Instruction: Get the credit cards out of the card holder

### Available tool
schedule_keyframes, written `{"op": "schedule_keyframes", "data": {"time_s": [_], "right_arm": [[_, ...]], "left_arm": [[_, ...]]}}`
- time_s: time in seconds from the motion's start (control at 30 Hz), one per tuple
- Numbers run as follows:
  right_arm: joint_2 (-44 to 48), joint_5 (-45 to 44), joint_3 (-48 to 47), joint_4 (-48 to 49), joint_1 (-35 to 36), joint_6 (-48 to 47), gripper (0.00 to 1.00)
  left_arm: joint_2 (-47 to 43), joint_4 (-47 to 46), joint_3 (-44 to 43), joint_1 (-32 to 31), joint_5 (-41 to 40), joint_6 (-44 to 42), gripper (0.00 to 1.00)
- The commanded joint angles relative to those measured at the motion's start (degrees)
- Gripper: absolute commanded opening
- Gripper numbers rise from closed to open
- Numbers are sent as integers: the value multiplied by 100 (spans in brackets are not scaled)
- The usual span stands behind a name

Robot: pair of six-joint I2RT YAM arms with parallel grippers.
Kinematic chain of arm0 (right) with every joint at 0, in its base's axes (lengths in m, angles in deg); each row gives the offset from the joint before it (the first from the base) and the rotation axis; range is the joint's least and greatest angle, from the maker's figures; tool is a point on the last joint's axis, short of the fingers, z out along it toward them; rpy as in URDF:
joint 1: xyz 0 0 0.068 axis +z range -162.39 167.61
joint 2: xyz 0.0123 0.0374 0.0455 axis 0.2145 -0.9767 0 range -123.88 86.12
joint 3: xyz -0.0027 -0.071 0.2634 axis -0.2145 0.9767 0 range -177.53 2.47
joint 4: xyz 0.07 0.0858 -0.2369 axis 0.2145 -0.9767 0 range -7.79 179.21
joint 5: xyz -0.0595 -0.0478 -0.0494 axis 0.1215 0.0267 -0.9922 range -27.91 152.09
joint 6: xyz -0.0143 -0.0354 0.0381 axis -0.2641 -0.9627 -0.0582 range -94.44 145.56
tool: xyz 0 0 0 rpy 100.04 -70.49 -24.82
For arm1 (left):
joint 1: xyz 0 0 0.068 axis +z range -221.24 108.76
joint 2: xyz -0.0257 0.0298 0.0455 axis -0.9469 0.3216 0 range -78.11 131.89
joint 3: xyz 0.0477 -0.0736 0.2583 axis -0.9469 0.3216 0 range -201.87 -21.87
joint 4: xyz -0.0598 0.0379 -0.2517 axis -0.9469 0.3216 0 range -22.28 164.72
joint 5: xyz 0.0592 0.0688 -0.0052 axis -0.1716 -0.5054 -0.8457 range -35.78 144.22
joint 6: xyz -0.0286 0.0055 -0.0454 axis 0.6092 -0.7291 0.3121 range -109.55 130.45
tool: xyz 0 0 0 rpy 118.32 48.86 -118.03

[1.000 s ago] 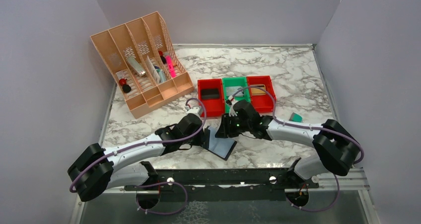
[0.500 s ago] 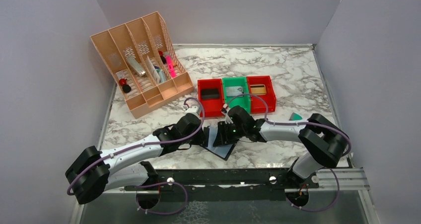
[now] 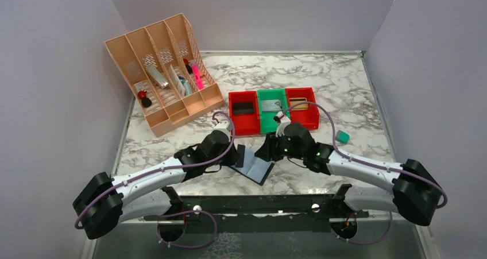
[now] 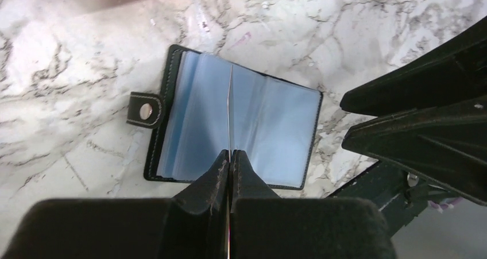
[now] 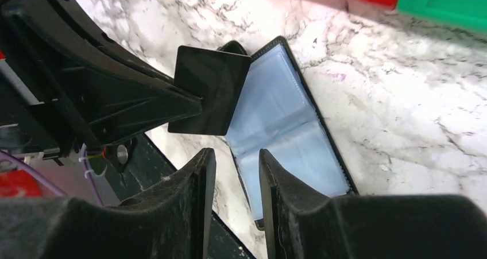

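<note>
1. Left claw point(image 4: 230, 155): I read the fingers as closed flat on one credit card point(image 5: 209, 89), pinched at one edge. The left wrist view shows the card edge-on, a thin upright line over the fold of the card holder point(image 4: 270, 127). The right wrist view shows its dark, near-square face raised above the holder. I cannot tell whether any corner of the card touches the holder.

2. Right claw point(image 5: 236, 154): the fingers stand a narrow gap apart with nothing between them. It hangs over the holder's open panels, just beside the left claw, and the two do not touch.

3. Card holder: it lies open and flat on the table point(image 3: 339, 87), both grey-blue panels facing up. It sits close to the near edge, about midway along it. The snap tab point(image 4: 146, 109) sticks out from one outer edge onto the marble. I cannot tell whether the pockets hold further cards.

4. Edges and room:
- A row of bins point(image 3: 244, 131), red, green and red, stands just beyond the claws toward the far edge. The right arm's cable arches over the red bin at the right end.
- A peach organizer point(image 3: 166, 116) occupies the far-left corner, well apart from the holder.
- A teal block point(image 3: 343, 136) lies near the right edge.
- Bare marble shows between the bins and the far edge, and from the holder out toward the right edge.
- Near the holder, both forearms converge along the near edge.
</note>
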Motion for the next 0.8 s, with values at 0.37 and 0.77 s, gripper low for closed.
{"op": "schedule_keyframes", "data": {"time_s": [0.37,0.77], "right_arm": [[1793,-354,1588,1238,-427,808,56],[635,2180,2111,4252,-1074,1756,56]], "left_arm": [[-659,-2250,733,1478,2779,179,0],[-581,-2832,938,1580,3583,305,0]]}}
